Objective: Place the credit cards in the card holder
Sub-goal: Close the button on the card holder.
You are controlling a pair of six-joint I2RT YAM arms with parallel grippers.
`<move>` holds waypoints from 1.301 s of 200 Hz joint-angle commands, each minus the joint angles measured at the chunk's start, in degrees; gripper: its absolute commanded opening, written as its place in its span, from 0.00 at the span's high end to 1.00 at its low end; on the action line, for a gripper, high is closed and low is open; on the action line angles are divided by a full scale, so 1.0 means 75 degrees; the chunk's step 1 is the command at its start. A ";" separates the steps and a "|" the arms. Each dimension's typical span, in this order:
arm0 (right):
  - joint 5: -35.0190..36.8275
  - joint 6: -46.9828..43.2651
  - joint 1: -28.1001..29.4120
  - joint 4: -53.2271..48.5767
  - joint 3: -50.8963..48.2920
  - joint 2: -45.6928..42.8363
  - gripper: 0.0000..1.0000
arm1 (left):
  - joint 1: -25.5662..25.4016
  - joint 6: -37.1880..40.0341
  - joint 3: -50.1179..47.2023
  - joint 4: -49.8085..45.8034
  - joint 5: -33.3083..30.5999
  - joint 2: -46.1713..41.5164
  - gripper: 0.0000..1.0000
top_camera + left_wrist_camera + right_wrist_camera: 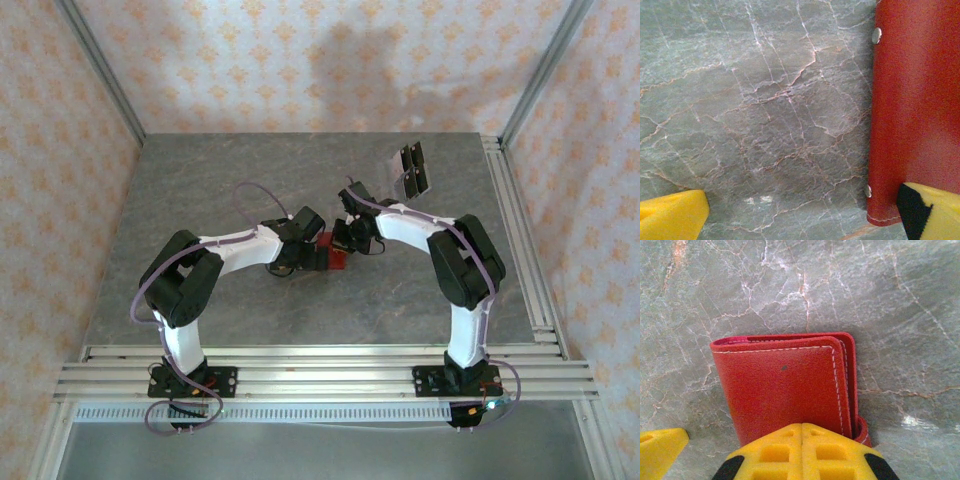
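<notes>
Card holder (333,262): red, folded, flat on grey marble table (200,200), mid-table between both wrists. Credit cards (413,170): dark, grouped at far right of table, well apart from holder. Left gripper (800,217): fingers spread wide, one yellow fingertip (937,215) over holder's corner. Right gripper (730,457): fingers apart, nothing pinched, one fingertip (802,450) overlapping holder's near edge.
</notes>
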 commanded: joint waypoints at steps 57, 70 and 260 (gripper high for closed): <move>0.0430 0.0030 0.0054 -0.0010 0.0155 0.0110 0.99 | 0.0076 -0.0105 -0.0088 -0.0527 -0.0448 0.0350 0.00; 0.0494 -0.0028 0.0054 -0.0107 0.0166 -0.0033 0.98 | 0.0075 -0.0104 -0.0082 -0.0528 -0.0446 0.0354 0.00; 0.1321 -0.1195 0.0197 -0.2022 0.1085 -0.0575 0.75 | 0.0070 -0.0104 -0.0022 -0.0566 -0.0458 0.0383 0.00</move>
